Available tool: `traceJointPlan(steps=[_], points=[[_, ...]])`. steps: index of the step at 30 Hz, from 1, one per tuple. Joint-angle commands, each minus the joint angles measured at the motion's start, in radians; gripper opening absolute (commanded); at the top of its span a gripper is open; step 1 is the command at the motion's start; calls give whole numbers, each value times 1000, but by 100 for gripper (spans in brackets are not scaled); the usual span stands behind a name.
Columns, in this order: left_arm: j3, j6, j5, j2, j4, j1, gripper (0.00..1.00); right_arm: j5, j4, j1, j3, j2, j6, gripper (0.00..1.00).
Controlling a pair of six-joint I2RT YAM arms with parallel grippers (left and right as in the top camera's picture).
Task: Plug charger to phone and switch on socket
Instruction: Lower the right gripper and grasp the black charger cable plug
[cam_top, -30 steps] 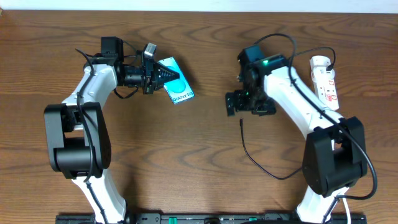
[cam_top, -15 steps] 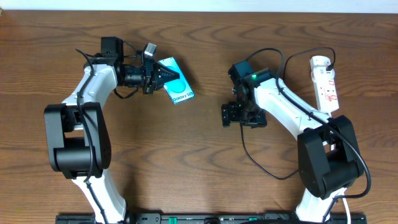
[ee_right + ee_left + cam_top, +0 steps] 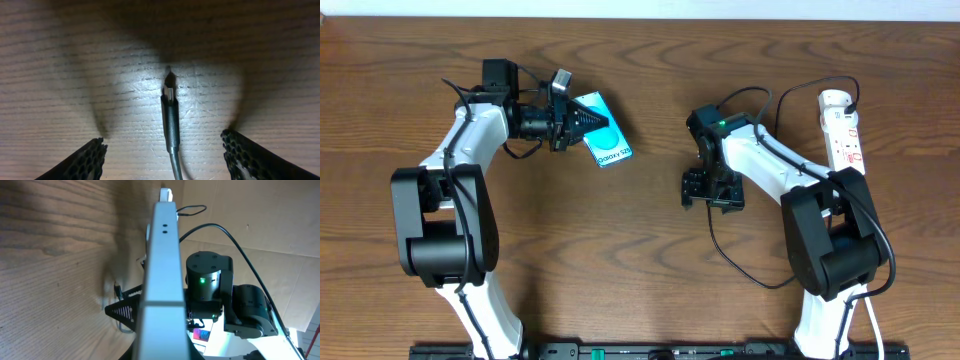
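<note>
My left gripper (image 3: pixel 577 124) is shut on one end of the phone (image 3: pixel 605 143), which has a teal screen and sits tilted at the far left-centre. In the left wrist view the phone (image 3: pixel 162 280) shows edge-on, running away from me. The charger's black plug tip (image 3: pixel 170 102) lies flat on the wood, and its thin cable (image 3: pixel 735 268) loops toward the front. My right gripper (image 3: pixel 164 140) is open, pointing down, with a finger on either side of the plug and not touching it; it also shows in the overhead view (image 3: pixel 712 196). The white socket strip (image 3: pixel 844 130) lies at the far right.
The charger cable (image 3: pixel 790 90) passes under the right arm near the strip. The right arm's green-lit body (image 3: pixel 202 280) faces the phone's far end. The table is bare brown wood (image 3: pixel 620 250).
My right gripper has moved down and toward the front, and now sits over the plug tip. The left arm and the phone have not moved.
</note>
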Motion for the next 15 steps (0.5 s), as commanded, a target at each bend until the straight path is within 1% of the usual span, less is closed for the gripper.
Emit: traceJointPlan(steps=[1, 2, 4, 6, 7, 8, 10, 15], points=[[8, 17, 32, 5, 1, 2, 8, -4, 7, -10, 8, 6, 13, 73], [8, 17, 32, 5, 1, 2, 7, -4, 8, -12, 8, 6, 13, 73], [8, 17, 32, 5, 1, 2, 7, -4, 11, -12, 8, 7, 13, 66], [8, 17, 32, 5, 1, 2, 7, -4, 13, -12, 8, 7, 13, 59], [8, 17, 32, 5, 1, 2, 7, -4, 16, -12, 8, 7, 13, 54], [8, 17, 32, 5, 1, 2, 7, -4, 16, -12, 8, 7, 13, 52], [8, 17, 32, 5, 1, 2, 7, -4, 16, -12, 8, 7, 13, 45], [8, 17, 32, 5, 1, 2, 7, -4, 23, -12, 8, 7, 13, 37]])
